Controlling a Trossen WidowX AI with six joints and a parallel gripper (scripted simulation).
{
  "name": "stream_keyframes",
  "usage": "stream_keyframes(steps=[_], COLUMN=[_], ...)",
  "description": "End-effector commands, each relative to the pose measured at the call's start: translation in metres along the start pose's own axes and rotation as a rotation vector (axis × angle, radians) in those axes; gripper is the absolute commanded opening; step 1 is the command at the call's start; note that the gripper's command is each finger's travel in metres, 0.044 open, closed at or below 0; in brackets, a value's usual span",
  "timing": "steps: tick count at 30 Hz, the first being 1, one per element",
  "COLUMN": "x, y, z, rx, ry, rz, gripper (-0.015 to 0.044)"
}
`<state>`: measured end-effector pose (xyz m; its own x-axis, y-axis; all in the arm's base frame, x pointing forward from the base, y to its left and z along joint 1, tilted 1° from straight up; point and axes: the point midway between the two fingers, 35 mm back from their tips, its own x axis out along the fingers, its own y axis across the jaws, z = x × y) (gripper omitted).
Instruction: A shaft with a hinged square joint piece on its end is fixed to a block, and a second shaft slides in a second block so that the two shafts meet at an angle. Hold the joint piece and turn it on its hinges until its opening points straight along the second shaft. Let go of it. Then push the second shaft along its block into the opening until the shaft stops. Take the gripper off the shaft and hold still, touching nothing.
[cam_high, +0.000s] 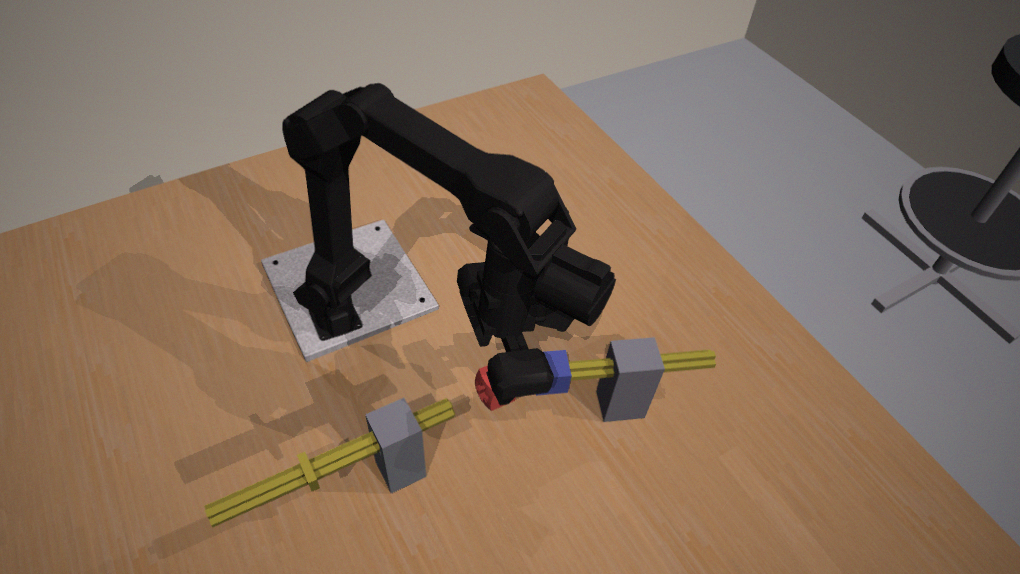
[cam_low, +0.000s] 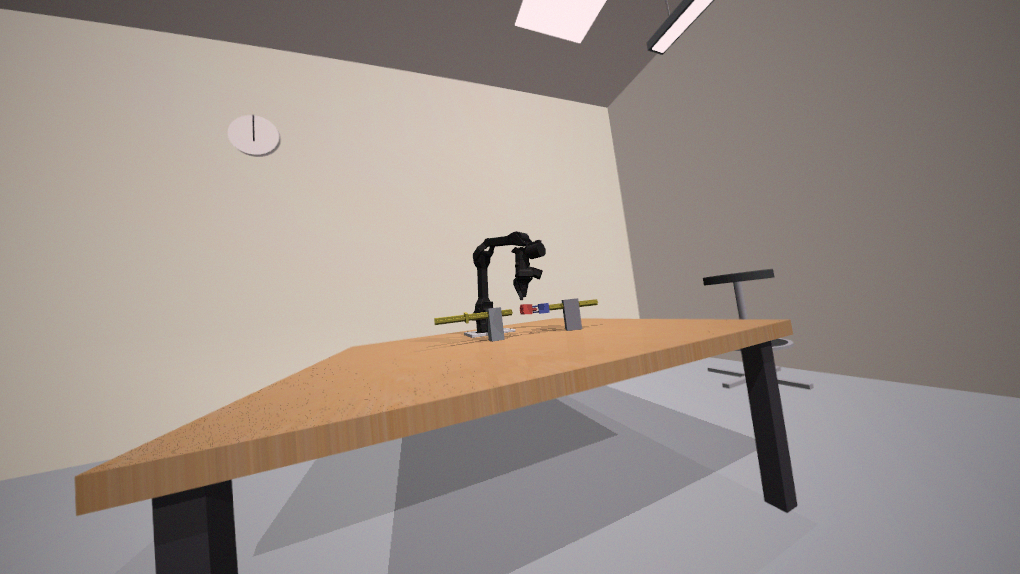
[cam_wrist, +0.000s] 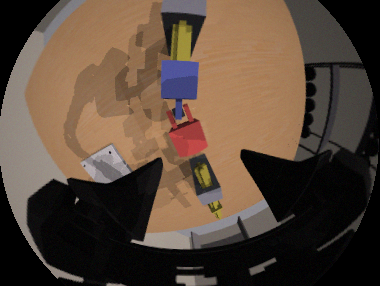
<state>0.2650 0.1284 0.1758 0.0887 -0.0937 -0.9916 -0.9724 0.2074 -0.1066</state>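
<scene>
Hovering open pincer (cam_high: 490, 342) (cam_low: 521, 296) (cam_wrist: 202, 158), red joint piece (cam_high: 487, 389) (cam_low: 526, 309) (cam_wrist: 188, 139) below

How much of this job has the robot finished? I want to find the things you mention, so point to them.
The red joint piece (cam_high: 487, 389) (cam_low: 526, 309) (cam_wrist: 188, 138) looks turned roughly towards the second shaft (cam_high: 253, 494) (cam_low: 449, 319), and released: the open gripper (cam_low: 521, 298) (cam_wrist: 202, 158) is above it, holding nothing. Left: the second shaft's tip stands short of the red piece, so it must be pushed in, then the gripper moved off.

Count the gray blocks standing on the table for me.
2. One carries the shaft with the blue piece; the other carries the shaft with the crossbar.
</scene>
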Motion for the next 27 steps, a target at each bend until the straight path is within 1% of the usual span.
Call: stream_keyframes(steps=[1,8,11,16,22,27], x=[-0.025,-0.069,-0.078,-0.074,-0.043,-0.042], y=[-0.002,0.0,0.001,-0.002,-0.018,-0.018], z=[-0.004,-0.015,-0.018,-0.024,-0.076,-0.078], rx=[0.122,0.347,0.394,0.391,0.367,0.371], ry=[-0.045,-0.123,-0.141,-0.129,-0.056,-0.054], rz=[-0.021,-0.046,-0.05,-0.042,0.041,0.044], gripper=[0.044,0.044,0.044,0.044,0.044,0.044])
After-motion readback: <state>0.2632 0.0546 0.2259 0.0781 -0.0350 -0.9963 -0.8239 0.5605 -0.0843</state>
